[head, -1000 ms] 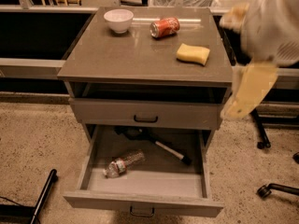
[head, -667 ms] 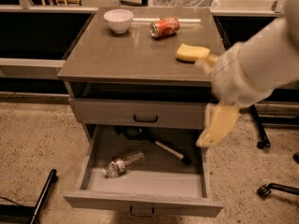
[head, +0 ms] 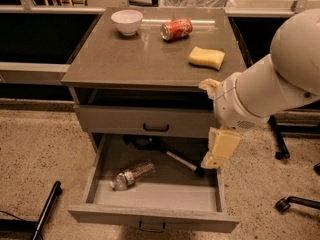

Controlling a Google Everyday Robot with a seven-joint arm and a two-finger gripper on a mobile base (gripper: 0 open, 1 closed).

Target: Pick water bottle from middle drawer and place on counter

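One tool (head: 219,151) (grip: open, empty) hangs over the middle drawer (head: 160,195), apart from the water bottle (head: 131,174).

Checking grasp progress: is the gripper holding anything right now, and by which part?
Nothing. The gripper hangs over the middle drawer's right side; the water bottle lies apart on its floor.

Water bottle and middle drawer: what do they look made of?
The water bottle looks like thin clear plastic: crinkled, see-through, glinting. The middle drawer looks like matte grey painted metal or laminate; its flat even finish leaves that open. The gripper hangs over the drawer's right end as the camera sees it.
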